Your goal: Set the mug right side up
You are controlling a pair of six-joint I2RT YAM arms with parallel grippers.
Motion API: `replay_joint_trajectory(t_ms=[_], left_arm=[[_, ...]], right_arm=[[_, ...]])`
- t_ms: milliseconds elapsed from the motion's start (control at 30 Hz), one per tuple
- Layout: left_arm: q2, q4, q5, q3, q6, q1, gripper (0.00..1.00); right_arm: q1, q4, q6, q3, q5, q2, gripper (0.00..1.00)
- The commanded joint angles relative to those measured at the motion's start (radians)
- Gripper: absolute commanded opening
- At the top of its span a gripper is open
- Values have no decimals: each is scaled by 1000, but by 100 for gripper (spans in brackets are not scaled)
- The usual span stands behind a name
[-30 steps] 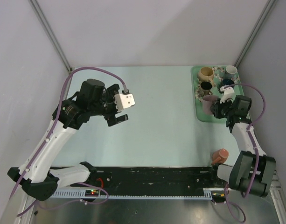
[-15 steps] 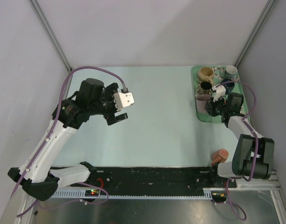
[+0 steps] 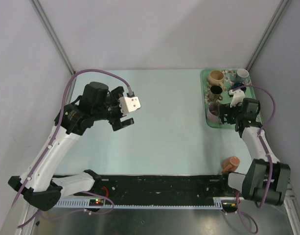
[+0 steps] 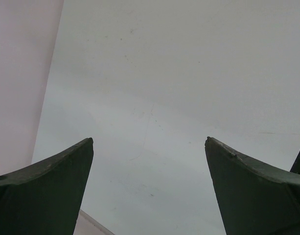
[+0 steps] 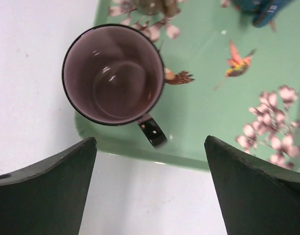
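Two YAM arms work a pale table, with the task's purple mug standing mouth up in the near left corner of a green tray. Its glossy inside is open to the right wrist camera and its handle points at the tray's near rim. The right gripper is tilted just to the right of it with its jaws spread wide, clear of the mug and gripping nothing. That stance suits a mug that needs no more holding, and by this evidence the turning looks done.

The left gripper is likewise wide apart and empty over bare table, well apart from the tray, probably parked there to leave the right arm room. A tan mug, a white one, a dark one and a blue one crowd the tray's far end. A terracotta cup sits alone near the right arm's base; which way up it is cannot be told.

No brand, label or lettering can be read; the tray carries only printed pink blossoms and a hummingbird.
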Motion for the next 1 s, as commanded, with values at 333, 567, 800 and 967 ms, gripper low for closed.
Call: replay_joint_trajectory(t_ms=[333, 567, 800, 967], left_arm=[[-111, 28, -4, -114, -137, 6, 100], [-225, 53, 7, -243, -144, 5, 100], [-309, 84, -14, -311, -124, 0, 100], [-328, 103, -54, -332, -93, -2, 100]], right_arm=[[-246, -759, 834, 182, 163, -364, 100], [-486, -973, 938, 98, 199, -394, 99], [-511, -958, 1077, -8, 128, -365, 99], [-236, -913, 1252, -23, 144, -325, 99]])
